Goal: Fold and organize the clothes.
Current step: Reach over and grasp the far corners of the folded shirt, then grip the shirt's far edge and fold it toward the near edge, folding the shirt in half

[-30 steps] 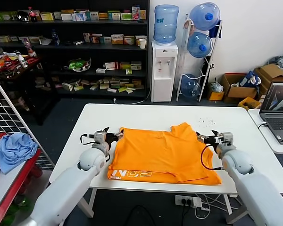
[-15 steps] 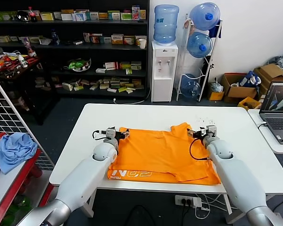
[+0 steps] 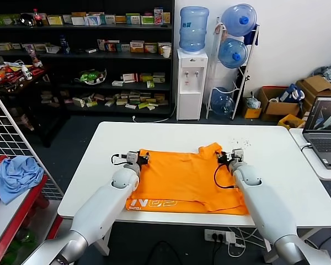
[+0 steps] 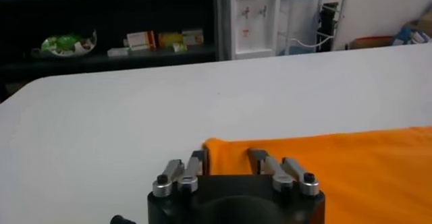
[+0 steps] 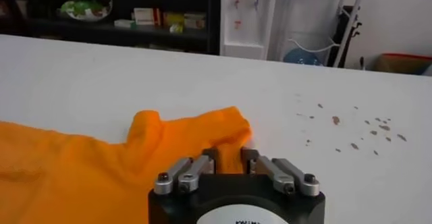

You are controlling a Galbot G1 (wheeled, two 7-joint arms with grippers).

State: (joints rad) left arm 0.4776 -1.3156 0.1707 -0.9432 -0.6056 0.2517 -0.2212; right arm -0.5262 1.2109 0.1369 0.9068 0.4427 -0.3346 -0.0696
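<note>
Item one: the orange T-shirt (image 3: 185,179). You have it lying flat on the white table (image 3: 171,135), spread across the middle toward the near edge, with white lettering showing along its near hem on the left-hand side. Its far edge runs about midway across the table; a sleeve bunches up at the far right corner of the garment.

Item two: the left gripper (image 3: 141,158). You will find it low on the table at the shirt's far left corner. In the left wrist view its fingers (image 4: 197,165) stand on either side of the corner of orange cloth, partly drawn in, with fabric between them; you cannot tell whether they have clamped.

Item three: the right gripper (image 3: 223,157). It sits at the shirt's far right corner, by the bunched sleeve. In the right wrist view its fingers (image 5: 248,159) are drawn close with orange cloth in the narrow gap; whether they are fully pinched is also unclear.

Item four: small brown specks (image 3: 241,142) on the table near the far right corner.
</note>
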